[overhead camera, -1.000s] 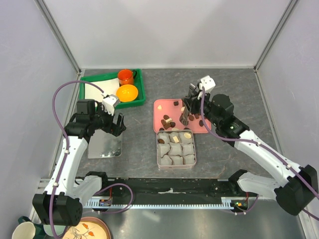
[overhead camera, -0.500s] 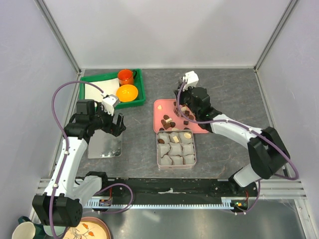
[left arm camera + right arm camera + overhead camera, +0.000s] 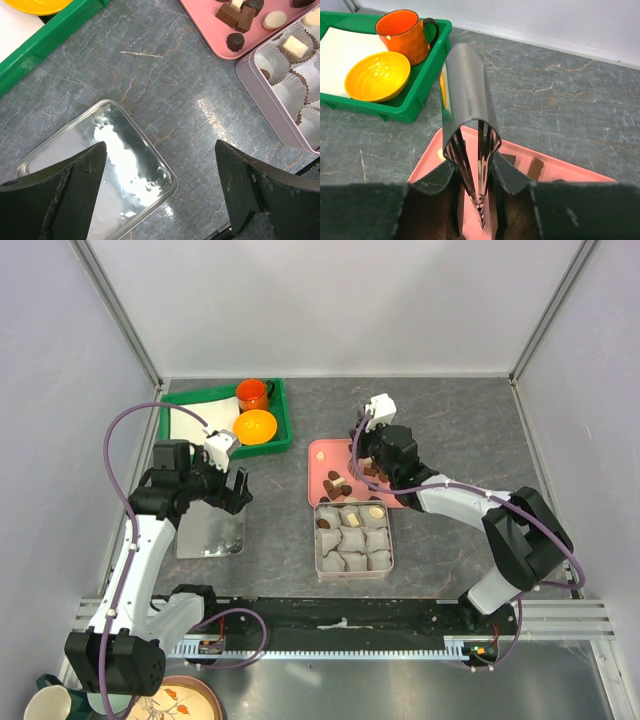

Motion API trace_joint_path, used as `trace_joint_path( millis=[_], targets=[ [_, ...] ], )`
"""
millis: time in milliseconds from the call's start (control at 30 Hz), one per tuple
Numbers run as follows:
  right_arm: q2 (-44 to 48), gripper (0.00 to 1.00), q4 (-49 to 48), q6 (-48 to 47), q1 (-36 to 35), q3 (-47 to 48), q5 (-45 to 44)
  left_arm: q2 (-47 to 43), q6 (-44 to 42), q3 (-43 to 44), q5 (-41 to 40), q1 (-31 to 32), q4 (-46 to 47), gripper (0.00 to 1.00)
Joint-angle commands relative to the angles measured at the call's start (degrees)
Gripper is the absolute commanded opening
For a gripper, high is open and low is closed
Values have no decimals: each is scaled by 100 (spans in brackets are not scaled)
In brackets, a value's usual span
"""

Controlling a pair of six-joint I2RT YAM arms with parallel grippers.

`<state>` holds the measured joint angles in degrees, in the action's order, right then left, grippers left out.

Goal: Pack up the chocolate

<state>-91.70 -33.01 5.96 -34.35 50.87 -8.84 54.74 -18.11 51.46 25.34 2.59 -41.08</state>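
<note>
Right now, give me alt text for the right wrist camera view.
The right gripper clamps shiny bent-metal tongs between its dark fingers above a pink plastic tray. Beyond, on the grey stone-patterned table, a green plastic tray holds an orange mug and a yellow bowl.

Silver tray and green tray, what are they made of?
The silver tray looks like polished metal: it mirrors the light. The green tray looks like smooth plastic, evenly coloured with a soft sheen, though that's a guess.
</note>
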Motion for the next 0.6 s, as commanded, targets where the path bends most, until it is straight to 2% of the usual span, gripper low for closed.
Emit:
trace_joint_path(
  millis=[0,567],
  targets=[
    [275,12,5,99,-19,-244,225,-69,-158,154,-91,-39,-58,96],
    [829,22,1069,72,-11,-561,454,-113,-132,171,-47,-39,-93,96]
  ],
)
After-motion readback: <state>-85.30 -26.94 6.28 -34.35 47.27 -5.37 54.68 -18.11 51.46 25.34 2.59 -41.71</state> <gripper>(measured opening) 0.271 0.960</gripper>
